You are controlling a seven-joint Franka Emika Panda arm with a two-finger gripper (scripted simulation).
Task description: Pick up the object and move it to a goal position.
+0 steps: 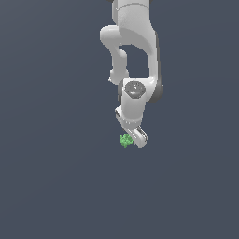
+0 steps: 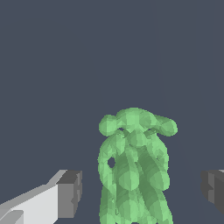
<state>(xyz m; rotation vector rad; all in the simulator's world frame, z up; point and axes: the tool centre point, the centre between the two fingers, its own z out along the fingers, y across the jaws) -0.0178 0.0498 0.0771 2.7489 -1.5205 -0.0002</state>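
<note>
While the white arm (image 1: pixel 133 56) is reaching down over the plain dark floor (image 1: pixel 51 186), the green lump (image 1: pixel 125 140) is sitting just to the exterior view's left of the gripper (image 1: pixel 135 137). In the wrist view, the lump (image 2: pixel 133 170) is standing between two grey fingertips (image 2: pixel 70 194), which are spread wide and touching neither side.
</note>
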